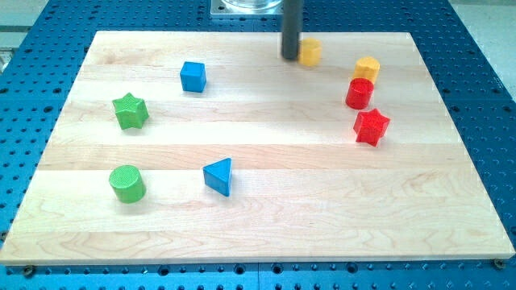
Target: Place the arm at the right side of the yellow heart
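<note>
My tip [290,57] is near the view's top centre, on the wooden board [258,234]. It stands against the left side of a yellow block [311,51], likely a hexagon, whose left part the rod hides. A second yellow block [367,68], likely the heart, lies further to the right. The board to the right of the first yellow block is bare up to this second one.
A red cylinder [359,93] sits just below the second yellow block, with a red star [371,126] under it. A blue cube [193,76], a green star [131,111], a green cylinder [127,183] and a blue triangle [218,176] lie on the left half.
</note>
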You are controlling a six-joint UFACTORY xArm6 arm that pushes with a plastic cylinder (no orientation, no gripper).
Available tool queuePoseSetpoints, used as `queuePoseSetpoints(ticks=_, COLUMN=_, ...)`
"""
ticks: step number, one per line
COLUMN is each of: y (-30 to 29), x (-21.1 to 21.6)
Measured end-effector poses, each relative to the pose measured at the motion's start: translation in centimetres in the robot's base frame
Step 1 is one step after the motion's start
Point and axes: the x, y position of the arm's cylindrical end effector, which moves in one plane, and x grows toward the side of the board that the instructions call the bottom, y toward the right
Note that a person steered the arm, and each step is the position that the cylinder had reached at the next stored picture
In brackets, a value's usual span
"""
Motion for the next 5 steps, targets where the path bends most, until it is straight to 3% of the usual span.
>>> queuePoseSetpoints(ticks=2, y=7.3, x=0.0)
queuePoseSetpoints(ticks=3, y=7.4, x=-1.3)
queuePoseSetpoints(ticks=4, y=12.6, x=-4.2)
queuePoseSetpoints(ticks=5, y=19.6, x=-3.0)
